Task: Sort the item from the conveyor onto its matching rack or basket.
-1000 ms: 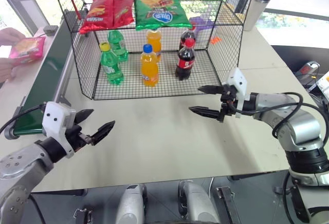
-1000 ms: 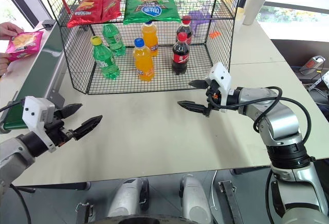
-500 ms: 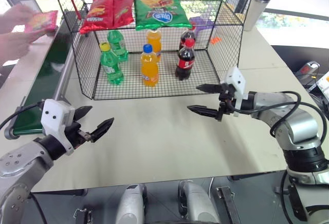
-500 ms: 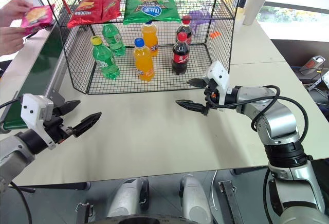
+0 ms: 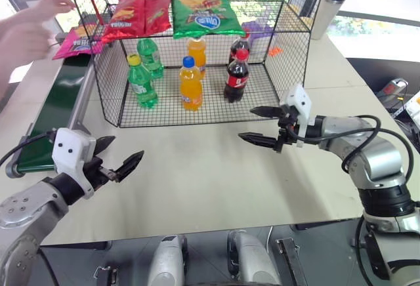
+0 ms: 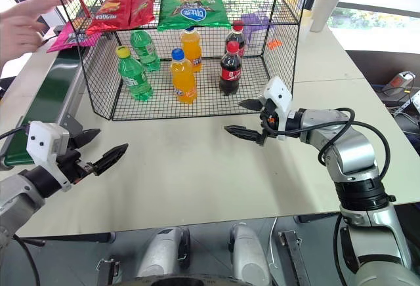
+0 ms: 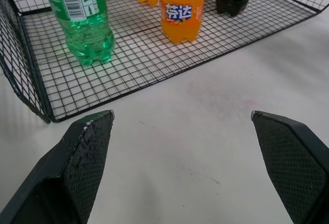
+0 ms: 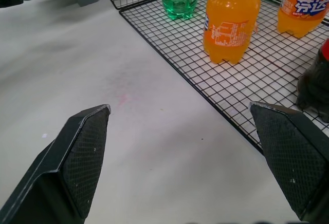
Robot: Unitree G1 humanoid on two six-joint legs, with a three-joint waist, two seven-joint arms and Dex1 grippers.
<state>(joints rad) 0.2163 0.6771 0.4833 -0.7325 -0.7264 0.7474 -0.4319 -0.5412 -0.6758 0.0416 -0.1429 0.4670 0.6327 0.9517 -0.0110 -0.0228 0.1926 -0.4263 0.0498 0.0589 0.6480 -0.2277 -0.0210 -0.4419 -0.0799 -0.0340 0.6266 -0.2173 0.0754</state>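
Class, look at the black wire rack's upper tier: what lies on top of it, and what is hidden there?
On the rack's upper tier lie two red crisp bags and a green crisp bag, with a purple item behind. Whatever is beneath the bags is covered.

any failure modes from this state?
1. A person's hand is at the pink bag on the conveyor's far end; reaching now risks contact.
2. The bag lies beside the rack wall, so the left tool may clip the wire going in.
3. The upper tier already holds red bags and a green bag, so space is tight.
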